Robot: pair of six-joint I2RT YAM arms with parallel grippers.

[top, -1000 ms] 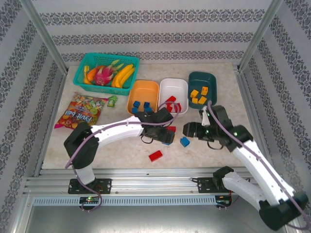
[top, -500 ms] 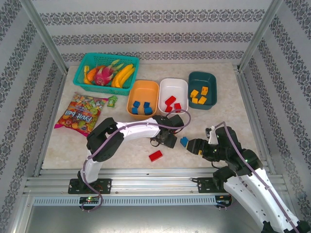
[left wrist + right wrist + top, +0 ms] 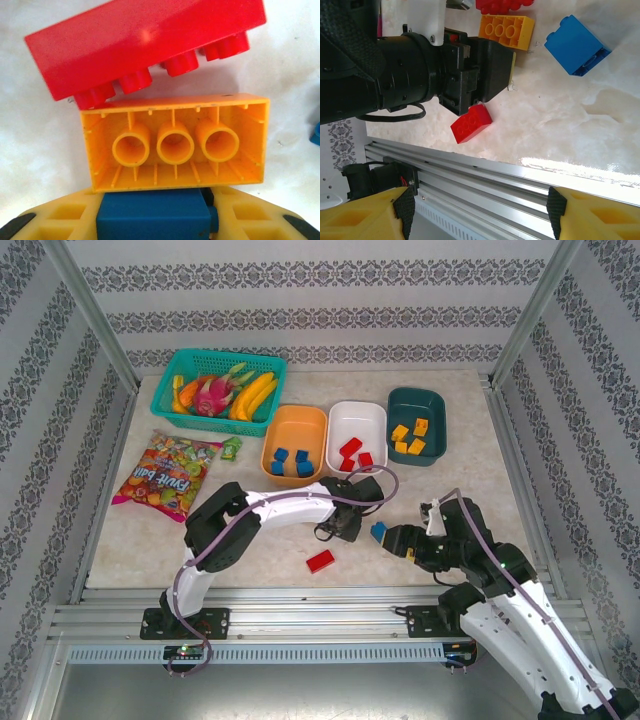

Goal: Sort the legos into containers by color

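I count four loose studded plastic bricks on the bench: two red, one yellow, one blue. The right tool gapes empty. I cannot tell the left tool's grip.

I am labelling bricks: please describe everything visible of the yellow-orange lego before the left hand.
The yellow-orange lego is a glossy plastic oblong brick lying apparently upside down on the pale table, showing its hollow underside with three round tubes and thin ribs. A red brick lies along one long edge, studs against it.
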